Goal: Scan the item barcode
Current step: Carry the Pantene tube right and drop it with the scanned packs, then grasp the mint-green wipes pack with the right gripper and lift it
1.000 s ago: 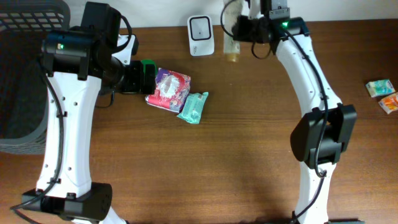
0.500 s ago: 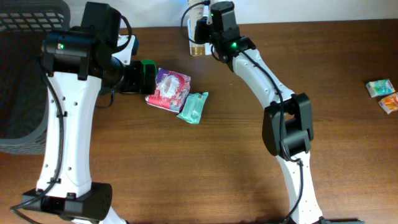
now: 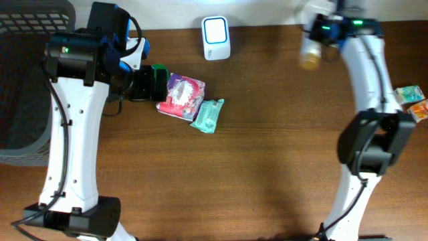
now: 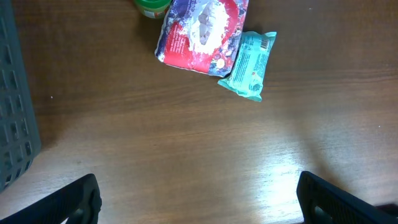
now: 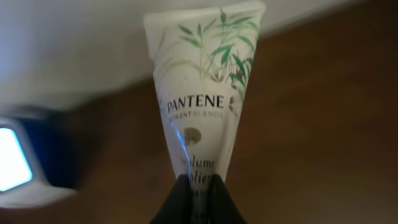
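- the left arm rises from its base at the near table edge and bends at the top toward the middle. the left gripper points down at the wood with its fingers spread wide and nothing between them.
- the right arm stands taller on the right and reaches up to the far edge of the table.
- between the two arms lies a broad bare stretch of brown wood, running from the near edge up to the clutter.
- a dark basket crowds the left edge. two small packets sit close together at the right edge.
- further back on the left, a red packet lies touching a teal pack, with a green-topped item just beside the red one.
- at the far edge stands the white scanner, its window lit.
- the right gripper is clenched on the body of the pantene tube.
- the tube is lifted off the table, right of the scanner and apart from it. it is white with green leaf print, widening away from the fingers, and motion-blurred from above.
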